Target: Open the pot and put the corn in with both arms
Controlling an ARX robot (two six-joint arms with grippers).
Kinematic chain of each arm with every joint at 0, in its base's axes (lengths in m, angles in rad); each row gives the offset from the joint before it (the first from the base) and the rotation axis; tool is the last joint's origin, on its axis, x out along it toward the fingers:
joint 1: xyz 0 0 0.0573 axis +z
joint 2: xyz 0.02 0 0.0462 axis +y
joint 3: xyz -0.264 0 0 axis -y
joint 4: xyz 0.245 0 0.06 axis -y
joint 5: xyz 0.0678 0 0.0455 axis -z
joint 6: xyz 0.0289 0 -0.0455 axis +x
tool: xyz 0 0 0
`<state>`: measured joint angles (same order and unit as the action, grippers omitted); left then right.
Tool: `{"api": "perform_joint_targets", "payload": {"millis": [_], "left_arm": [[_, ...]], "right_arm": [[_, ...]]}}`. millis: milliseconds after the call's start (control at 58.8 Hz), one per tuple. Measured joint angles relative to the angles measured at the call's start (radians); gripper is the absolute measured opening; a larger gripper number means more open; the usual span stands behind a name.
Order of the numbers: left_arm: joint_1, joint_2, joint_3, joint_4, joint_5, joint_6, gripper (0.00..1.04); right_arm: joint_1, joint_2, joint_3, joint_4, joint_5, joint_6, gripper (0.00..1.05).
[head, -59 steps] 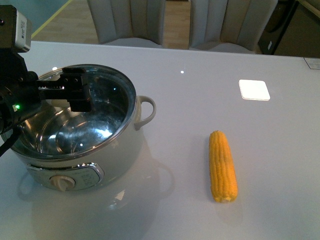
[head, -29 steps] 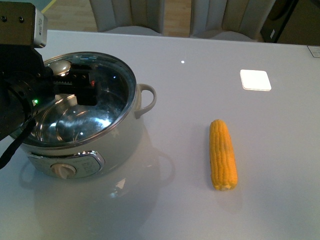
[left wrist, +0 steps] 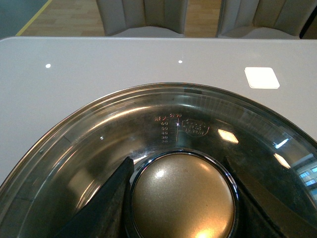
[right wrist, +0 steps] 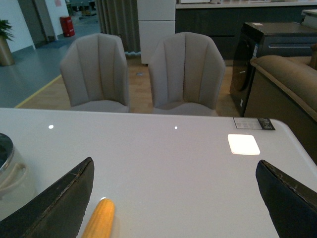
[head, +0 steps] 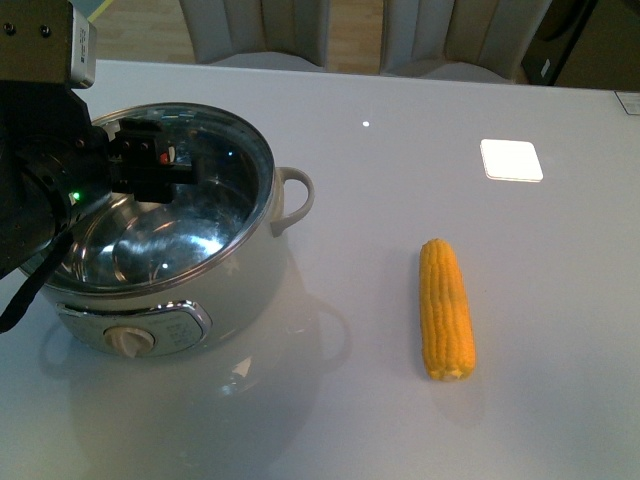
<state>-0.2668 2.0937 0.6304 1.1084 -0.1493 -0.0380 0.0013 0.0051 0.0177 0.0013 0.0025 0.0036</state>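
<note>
Lid: a glass lid (left wrist: 198,114) sits on the pot (head: 262,270) at the left of the front view, so the pot is not yet opened.
Left pincer: the left gripper (head: 150,165) hangs over the pot. In its wrist view its two fingers (left wrist: 106,203) stand on either side of the lid knob (left wrist: 181,198). They are close against the knob, and they pinch it.
Corn: the corn (head: 446,320) lies on the table (head: 400,200) right of centre and low in the front view, well apart from the pot.
Long axis: it runs nearly top to bottom of the frame, tapered end up and cut end down.
Right pincer: the right gripper (right wrist: 174,163) is spread wide and holds nothing.
Key relation: the corn shows near one right finger, off the middle of the gap.
Nearer arm: the right, by my reading, since the left is busy at the lid.
Next move: likely lift the lid straight up, then bring the right gripper across the cob.
</note>
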Motion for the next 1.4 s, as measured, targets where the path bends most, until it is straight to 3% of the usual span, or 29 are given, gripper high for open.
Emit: {"api": "perform_joint_targets", "payload": {"millis": [902, 1140, 1396], "left_arm": [[0.008, -0.186, 0.01, -0.151, -0.034, 0.047, 0.45], [0.097, -0.264, -0.003, -0.155, -0.027, 0.049, 0.45], [0.251, -0.282, -0.069, -0.12, 0.012, 0.056, 0.45]], "right_arm": [[0.0, 0.0, 0.0, 0.0, 0.0, 0.0, 0.96], [0.0, 0.0, 0.0, 0.0, 0.0, 0.0, 0.96], [0.0, 0.0, 0.0, 0.0, 0.0, 0.0, 0.96]]}}
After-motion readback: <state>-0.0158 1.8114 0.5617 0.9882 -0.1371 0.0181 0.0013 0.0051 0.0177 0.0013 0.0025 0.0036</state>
